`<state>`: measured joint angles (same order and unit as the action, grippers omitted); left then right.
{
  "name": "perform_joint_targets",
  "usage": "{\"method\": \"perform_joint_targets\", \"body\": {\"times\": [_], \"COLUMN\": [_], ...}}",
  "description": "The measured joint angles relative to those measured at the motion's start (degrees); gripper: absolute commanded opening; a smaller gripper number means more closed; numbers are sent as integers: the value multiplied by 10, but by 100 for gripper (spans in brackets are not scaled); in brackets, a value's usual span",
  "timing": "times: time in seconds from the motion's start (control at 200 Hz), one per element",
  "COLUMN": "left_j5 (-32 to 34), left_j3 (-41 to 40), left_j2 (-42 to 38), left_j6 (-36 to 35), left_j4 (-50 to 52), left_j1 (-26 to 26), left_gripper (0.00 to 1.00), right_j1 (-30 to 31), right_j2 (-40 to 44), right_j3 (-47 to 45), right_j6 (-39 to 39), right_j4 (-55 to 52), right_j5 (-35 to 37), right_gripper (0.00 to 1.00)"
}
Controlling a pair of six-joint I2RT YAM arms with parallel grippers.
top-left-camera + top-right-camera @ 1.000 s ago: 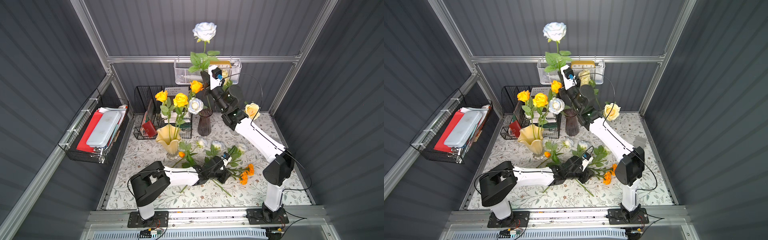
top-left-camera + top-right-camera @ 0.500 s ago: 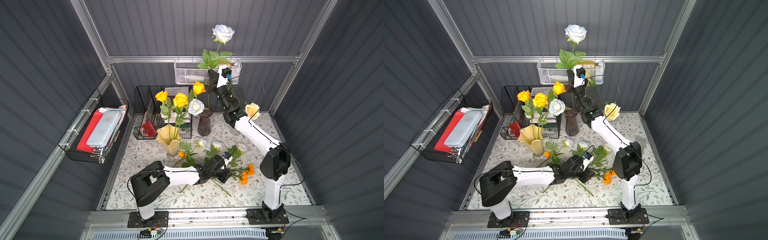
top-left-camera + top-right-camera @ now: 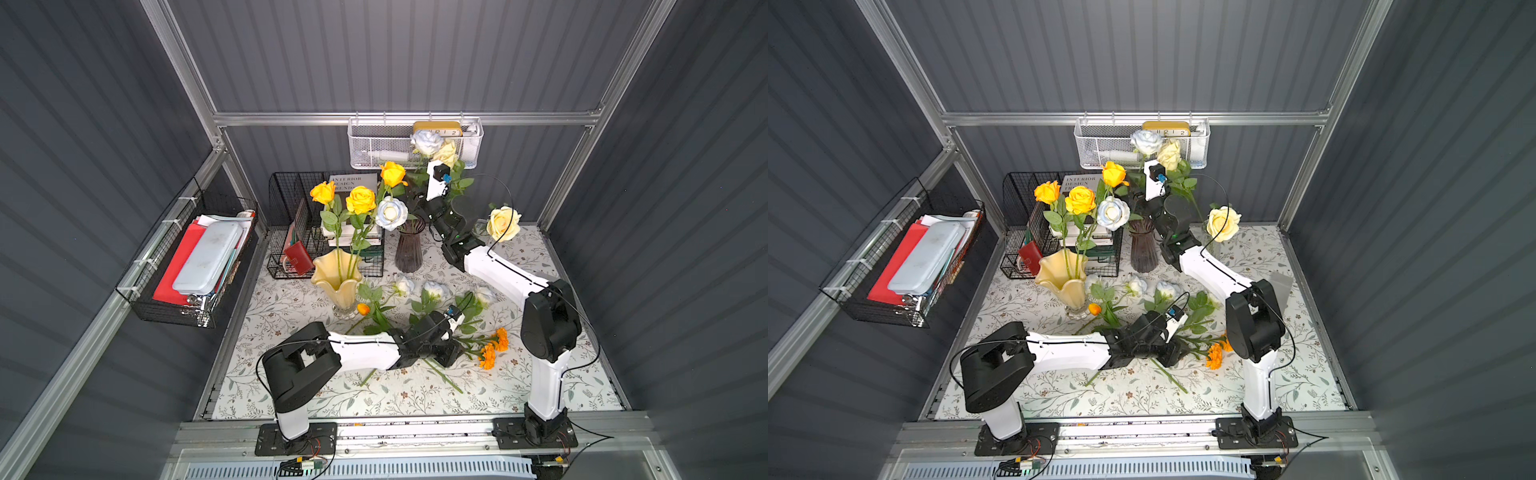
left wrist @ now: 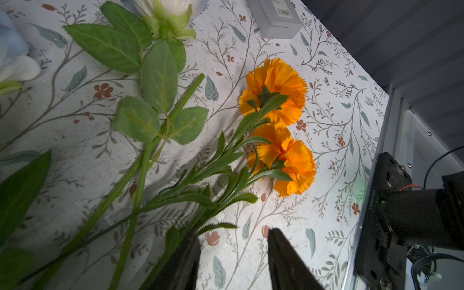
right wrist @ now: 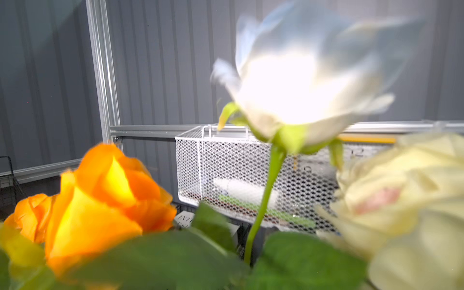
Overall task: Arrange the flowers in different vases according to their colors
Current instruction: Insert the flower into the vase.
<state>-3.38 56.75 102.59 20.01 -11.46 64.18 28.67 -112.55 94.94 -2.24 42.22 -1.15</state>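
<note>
The two orange marigolds [image 4: 276, 85] lie flat on the table [image 3: 415, 395], lower right of centre in both top views. Their blooms point toward the right edge, and the toothed green stems run back leftward, straight at the left hand [image 4: 233, 233]. The sprig's long axis lines up with that hand's reach, and the left arm is plainly the nearer one.

In the left wrist view the hand's two dark fingers [image 4: 185, 261] stand partly apart with only bare tablecloth between them, so nothing is gripped. The marigold stems pass along the outside of the finger at lower centre of that frame, not through the gap. To my eye a small sideways shift would be needed to bring them in. A thicker rose stem [image 4: 140, 175] lying alongside could get caught too.

At upper centre, the right hand [image 3: 420, 199] is lost among leaves above the dark purple vase [image 3: 409, 251], under a bluish-white rose [image 3: 424, 141]. I cannot tell how wide it stands.
</note>
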Motion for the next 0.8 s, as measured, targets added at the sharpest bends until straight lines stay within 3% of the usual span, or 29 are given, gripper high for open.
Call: {"method": "perform_joint_targets", "body": {"times": [0.24,0.465,0.8], "left_j5": [0,35,100], "left_j3": [0,14,19], "left_j2": [0,0,-14], "left_j6": [-23,-37,-52], "left_j4": [11,68,134], "left_j1": [0,-4,-55], "left_gripper": [54,55,59], "right_j1": [0,0,6], "right_j2": [80,156,274], "right_j3": [-58,-117,-198], "right_j6": [-2,1,3], "right_j4": [-7,-19,-94], "right_j5": [0,-2,-18], "right_gripper": [78,78,78]}}
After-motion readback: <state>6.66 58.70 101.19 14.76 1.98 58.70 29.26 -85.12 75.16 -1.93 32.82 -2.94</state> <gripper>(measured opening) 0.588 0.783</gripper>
